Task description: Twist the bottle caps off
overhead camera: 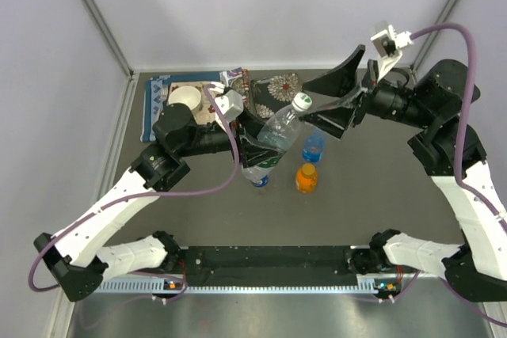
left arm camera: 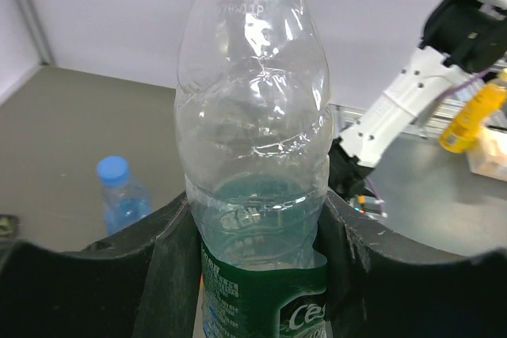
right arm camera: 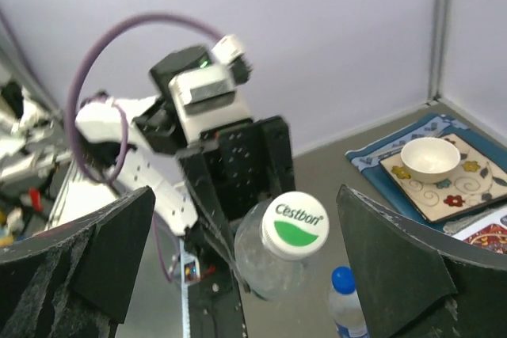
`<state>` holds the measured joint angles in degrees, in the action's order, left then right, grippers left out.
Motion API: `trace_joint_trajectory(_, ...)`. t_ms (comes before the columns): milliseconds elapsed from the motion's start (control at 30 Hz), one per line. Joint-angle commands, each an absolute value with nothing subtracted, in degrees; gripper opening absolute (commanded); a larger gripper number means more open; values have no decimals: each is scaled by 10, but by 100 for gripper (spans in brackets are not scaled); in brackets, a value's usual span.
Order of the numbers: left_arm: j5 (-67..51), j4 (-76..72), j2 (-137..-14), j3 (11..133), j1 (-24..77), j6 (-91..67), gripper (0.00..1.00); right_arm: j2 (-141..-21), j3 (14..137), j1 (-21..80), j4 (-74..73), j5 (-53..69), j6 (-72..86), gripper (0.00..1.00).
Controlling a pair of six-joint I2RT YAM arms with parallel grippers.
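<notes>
Now, green-label bottle clamped in left fingers, right fingers spread

Clear bottle with a dark green, white-lettered label; its cap is white with a green swoosh. The blue-tinted bottle has a blue top, and the orange bottle an orange one. Cream bowl, flower-patterned pale plate, patterned blue mat, dark grey table.
</notes>
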<state>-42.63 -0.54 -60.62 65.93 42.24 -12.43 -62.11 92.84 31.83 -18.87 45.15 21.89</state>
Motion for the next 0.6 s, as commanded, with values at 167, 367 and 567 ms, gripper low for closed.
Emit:
trace_joint_trajectory(167,-81,22,-584,682,521,-4,40,-641,959,333,-229,200,353,99)
trace_joint_trajectory(367,98,25,-608,693,589,50,39,-656,958,349,-260,126,367,96)
trace_joint_trajectory(567,222,19,-639,706,634,89,39,-673,965,356,-260,104,373,90)
